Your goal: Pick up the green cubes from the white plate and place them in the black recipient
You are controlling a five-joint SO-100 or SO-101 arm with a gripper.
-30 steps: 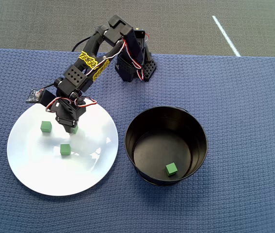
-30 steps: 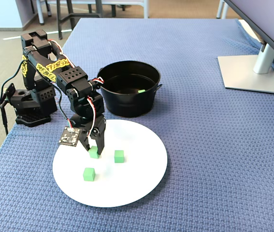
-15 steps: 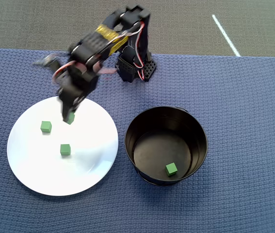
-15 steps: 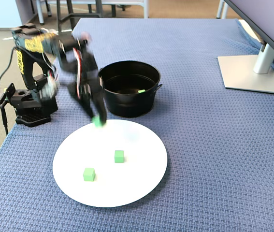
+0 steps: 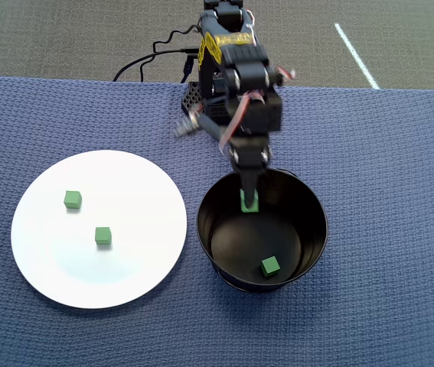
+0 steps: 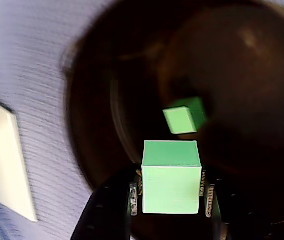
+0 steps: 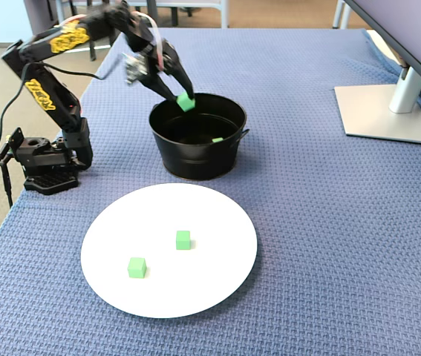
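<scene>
My gripper (image 5: pixel 248 200) (image 6: pixel 171 192) (image 7: pixel 185 101) is shut on a green cube (image 5: pixel 248 203) (image 6: pixel 171 177) (image 7: pixel 186 101) and holds it over the open mouth of the black recipient (image 5: pixel 308 199) (image 7: pixel 195 159) (image 6: pixel 96 130), just inside its far rim. Another green cube (image 5: pixel 270 266) (image 6: pixel 184 116) (image 7: pixel 217 139) lies on the pot's flat bottom. Two green cubes (image 5: pixel 72 199) (image 5: pixel 103 235) (image 7: pixel 136 267) (image 7: pixel 183 239) rest on the white plate (image 5: pixel 140 267) (image 7: pixel 210 282), well left of the gripper in the overhead view.
A blue textured mat (image 5: pixel 385 153) covers the table. The arm's base (image 7: pixel 47 167) stands at the mat's edge with cables trailing off. A monitor stand (image 7: pixel 384 111) sits at the far right of the fixed view.
The arm lifted a green cube off the white plate and swung right across the mat; it now holds the cube over the black pot. The other cubes have not moved.
</scene>
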